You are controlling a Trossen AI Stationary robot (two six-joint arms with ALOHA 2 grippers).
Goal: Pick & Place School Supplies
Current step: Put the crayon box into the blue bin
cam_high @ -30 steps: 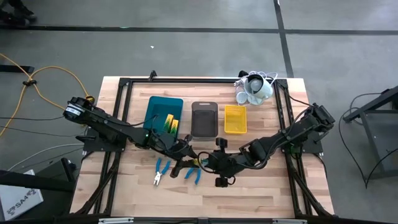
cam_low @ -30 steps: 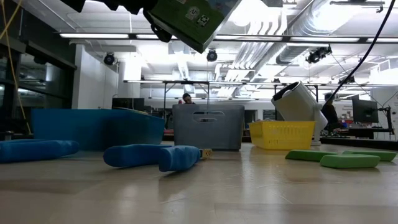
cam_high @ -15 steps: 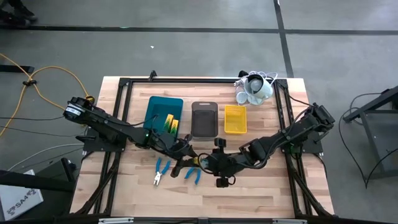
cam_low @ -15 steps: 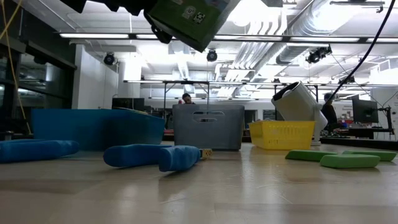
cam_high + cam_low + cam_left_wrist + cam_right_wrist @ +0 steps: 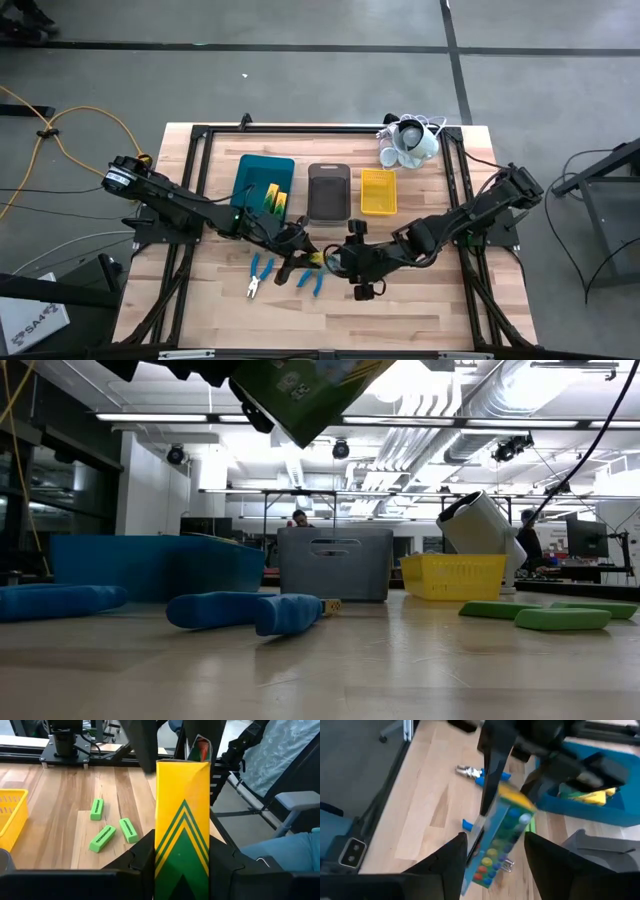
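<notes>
Wooden slats make up the work table (image 5: 420,310), set on a grey floor, and the teal tray (image 5: 255,173) at its far side is the anchor for the rest. A yellow-and-green box (image 5: 182,820) hangs in the air on the near side of that tray, clamped between the fingers of the left gripper (image 5: 300,255). The right gripper (image 5: 338,262) sits just beside it with its fingers spread apart around the box without pinching it, so this looks like a hand-over just finished, the left arm now carrying the box alone. Other printed boxes (image 5: 273,197) already lie inside the teal tray, so part of the sorting looks done. Left over on the bare wood, nearer than the tray, are two blue-handled pliers (image 5: 259,275) and three short green sticks (image 5: 112,829). The grey tray (image 5: 328,190) and yellow tray (image 5: 378,190), alongside the teal one, appear to hold nothing yet.
</notes>
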